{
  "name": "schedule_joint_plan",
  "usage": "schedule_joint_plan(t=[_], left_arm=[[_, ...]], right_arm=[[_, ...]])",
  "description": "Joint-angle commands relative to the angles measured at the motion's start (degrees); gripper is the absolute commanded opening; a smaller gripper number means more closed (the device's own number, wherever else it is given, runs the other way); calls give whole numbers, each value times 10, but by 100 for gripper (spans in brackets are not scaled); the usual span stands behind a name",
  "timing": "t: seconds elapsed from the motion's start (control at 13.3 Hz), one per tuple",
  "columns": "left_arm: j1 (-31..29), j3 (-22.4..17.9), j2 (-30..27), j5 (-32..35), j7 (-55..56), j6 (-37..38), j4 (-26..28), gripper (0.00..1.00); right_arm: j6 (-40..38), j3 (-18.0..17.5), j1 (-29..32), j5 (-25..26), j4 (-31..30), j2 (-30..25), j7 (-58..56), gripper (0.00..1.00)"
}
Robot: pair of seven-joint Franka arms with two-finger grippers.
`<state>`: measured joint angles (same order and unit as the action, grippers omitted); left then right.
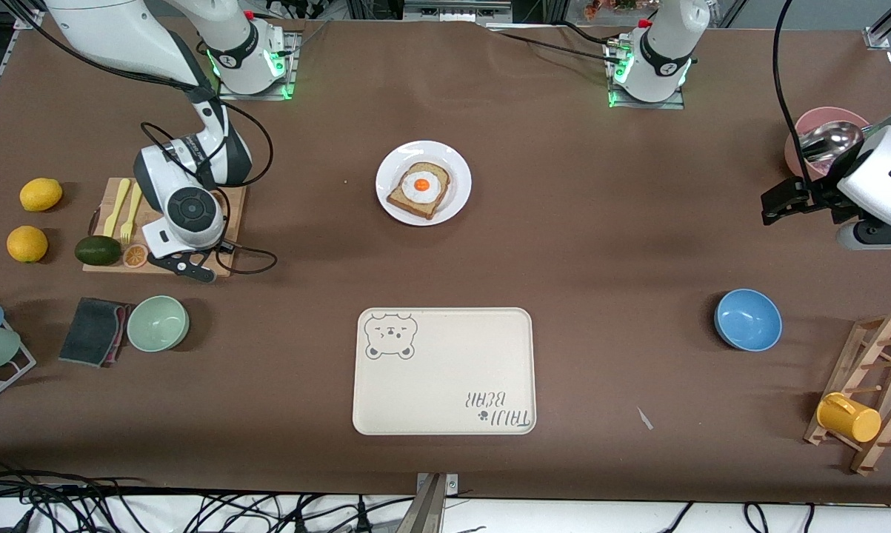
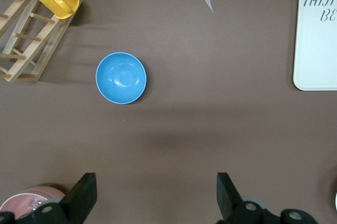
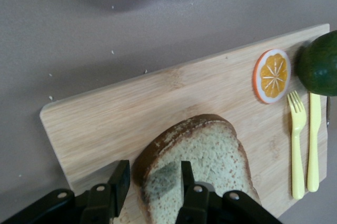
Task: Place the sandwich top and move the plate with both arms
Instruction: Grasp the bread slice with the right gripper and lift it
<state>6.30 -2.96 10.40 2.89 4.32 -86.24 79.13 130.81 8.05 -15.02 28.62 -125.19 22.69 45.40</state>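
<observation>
Between the right gripper (image 3: 150, 184) jaws sits the sandwich top (image 3: 197, 161) edge, loosely straddled; a shallow bite could slip. Left gripper (image 2: 155, 195) waits, jaws apart.

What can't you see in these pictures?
- Front view: the sandwich top is hidden under the right arm; only the right wrist view shows it.
- Right wrist view: right gripper straddles the crust; contact unclear.
- Front view: pink bowl partly covered by the left arm.

Counted are three bowls (image 1: 747, 319), two lemons (image 1: 41, 194), two bread slices (image 3: 197, 168), one plate (image 1: 424, 182) and one tray (image 1: 444, 370).
</observation>
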Motion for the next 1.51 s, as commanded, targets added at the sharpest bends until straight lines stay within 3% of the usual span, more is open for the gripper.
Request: schedule_joint_plan(t=[0.0,0.3,0.38,0.83,1.28,1.43], left_arm=[[-26,-1,1,-56,1,5,-4,100],[-39,1,-1,-74,2,9,8,100],[-38,1,-1,-74,7,9,14,100],[-40,0,2,-77,2,1,21,100],[-61,1,-4,-70,2,5,24,100],[-61,1,-4,-70,1,5,24,100]], right_arm=[[1,-1,0,13,-21,-19,13,37],[1,-2,0,13,-21,-13,14,4],[1,-3,1,11,-22,-11,14,0],[-19,-8,-2,5,-8,-8,3,0],[-244,-87,-6,-51,134,-5,8,0],[-303,-118,-7,-100,176,-4,12,0]])
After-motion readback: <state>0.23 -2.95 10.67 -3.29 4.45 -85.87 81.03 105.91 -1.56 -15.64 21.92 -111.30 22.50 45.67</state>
